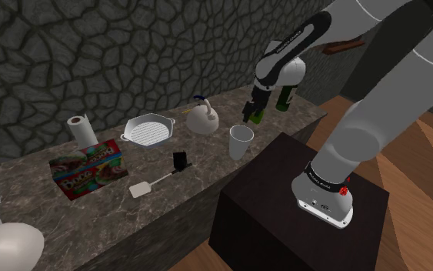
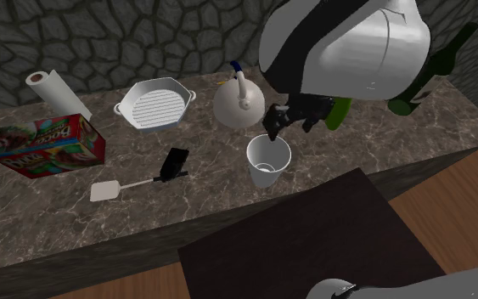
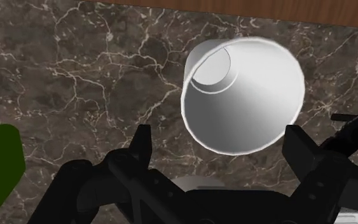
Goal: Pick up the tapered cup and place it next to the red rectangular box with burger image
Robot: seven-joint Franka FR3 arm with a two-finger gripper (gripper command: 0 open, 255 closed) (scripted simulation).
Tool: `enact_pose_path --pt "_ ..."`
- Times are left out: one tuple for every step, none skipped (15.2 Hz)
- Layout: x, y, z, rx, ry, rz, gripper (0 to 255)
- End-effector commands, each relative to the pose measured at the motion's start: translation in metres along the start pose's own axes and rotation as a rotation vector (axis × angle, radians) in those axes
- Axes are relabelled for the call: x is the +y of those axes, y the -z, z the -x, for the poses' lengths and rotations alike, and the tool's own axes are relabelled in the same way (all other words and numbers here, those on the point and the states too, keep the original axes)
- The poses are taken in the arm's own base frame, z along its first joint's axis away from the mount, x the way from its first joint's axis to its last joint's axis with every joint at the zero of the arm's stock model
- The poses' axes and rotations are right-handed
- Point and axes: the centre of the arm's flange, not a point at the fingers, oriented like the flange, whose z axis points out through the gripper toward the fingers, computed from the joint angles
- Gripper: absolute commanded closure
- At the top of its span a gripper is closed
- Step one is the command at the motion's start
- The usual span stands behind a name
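Note:
The tapered cup [image 1: 241, 142] [image 2: 268, 161] is plain white and stands upright with its mouth up near the marble counter's front edge. My gripper [image 1: 251, 114] [image 2: 283, 121] hangs just above its rim, open and holding nothing. In the wrist view the cup [image 3: 244, 95] lies ahead of the spread fingers [image 3: 142, 143], and neither finger touches it. The red rectangular box [image 1: 89, 168] [image 2: 48, 144] lies flat far off toward the shoulder view's left.
A white kettle [image 1: 203, 117] and a white ridged pan [image 1: 149, 129] sit behind the cup. A spatula with a black handle [image 1: 157, 182] lies between cup and box. A paper roll [image 1: 80, 129] stands behind the box. A green bottle [image 1: 284, 98] is beside the gripper.

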Motion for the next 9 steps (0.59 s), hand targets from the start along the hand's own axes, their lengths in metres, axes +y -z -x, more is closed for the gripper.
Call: enact_pose_path --pt "0.013 -0.028 -0.002 -0.003 -0.007 -0.007 0" --pt "0.019 -0.040 -0.002 -0.006 -0.010 -0.013 0" --pt "0.025 -0.053 -0.003 -0.008 -0.013 -0.019 0" --pt "0.027 -0.057 -0.003 -0.009 -0.014 -0.021 0" --pt "0.027 -0.063 -0.003 -0.009 -0.014 -0.021 0" --pt "0.026 -0.068 -0.003 -0.009 -0.014 -0.021 0" --pt "0.026 -0.073 -0.003 -0.009 -0.014 -0.021 0" --pt "0.026 -0.078 -0.003 -0.009 -0.014 -0.021 0" --pt "0.026 -0.084 -0.003 -0.009 -0.014 -0.021 0"
